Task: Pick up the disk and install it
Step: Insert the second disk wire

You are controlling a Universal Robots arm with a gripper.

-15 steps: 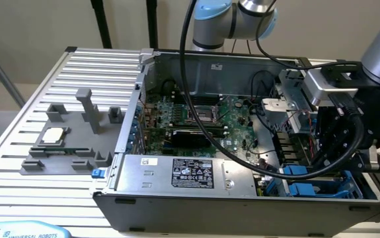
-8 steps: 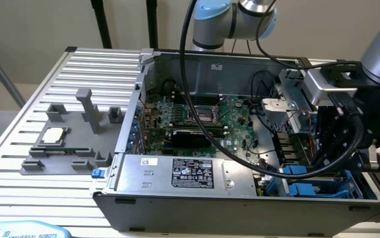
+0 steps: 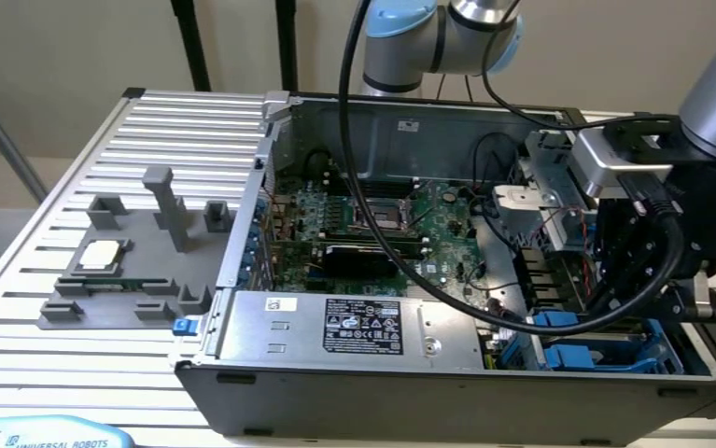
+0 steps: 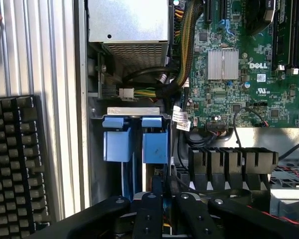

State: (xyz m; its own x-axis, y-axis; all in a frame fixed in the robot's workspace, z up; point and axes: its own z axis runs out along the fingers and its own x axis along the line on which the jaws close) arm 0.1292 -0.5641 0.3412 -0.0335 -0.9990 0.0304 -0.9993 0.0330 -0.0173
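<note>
Wrist view: gripper [image 4: 162,211] closed on disk [image 4: 157,186] edge between blue brackets [image 4: 117,139].

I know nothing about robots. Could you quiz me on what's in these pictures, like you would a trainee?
1. True or false: the computer case is open, showing its motherboard.
2. The plastic brackets near the fingers are: A red, B blue, C green?
3. What small item lies on the grey fixture beside the case?
Key: 1 true; 2 B; 3 a square silver chip.
</note>
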